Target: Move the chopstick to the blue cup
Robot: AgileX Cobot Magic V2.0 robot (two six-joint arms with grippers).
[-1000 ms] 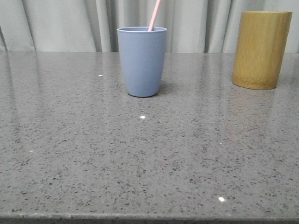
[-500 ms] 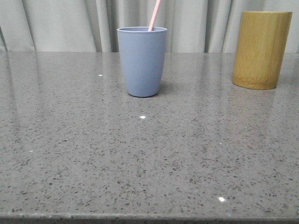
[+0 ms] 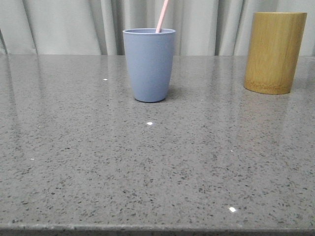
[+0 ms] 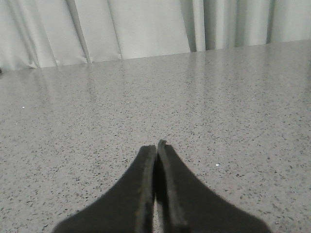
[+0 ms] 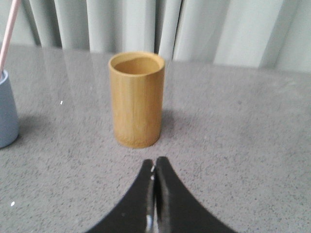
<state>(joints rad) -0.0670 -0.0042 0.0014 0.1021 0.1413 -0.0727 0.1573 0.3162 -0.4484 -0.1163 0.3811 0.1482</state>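
Chopstick [image 3: 162, 15]: pale pink, thin and straight, standing inside the blue cup [image 3: 149, 65]; the lower part is hidden by the wall, the upper part rises past the rim and out of the front view.
Long axis: near upright, tilted a little so the top leans toward the bamboo cylinder [image 3: 275, 52]'s side; the lower end points down into the cup.
Handling: looks light and stiff, smooth enough to slip or roll; I'd judge a pinch across the exposed shaft just above the rim the only fair hold, since the rest is walled in.
Blue cup: upright on the grey speckled table [image 3: 147, 172], well apart from the bamboo cylinder; probably light, so a sideways tug on the stick could tip it.
Left gripper [image 4: 156, 146]: jaws pressed together, nothing between them, low over bare table.
Right gripper [image 5: 154, 162]: jaws likewise closed and empty, facing the bamboo cylinder, which stands near it.
Progress: by the look of it, the transfer has not started.
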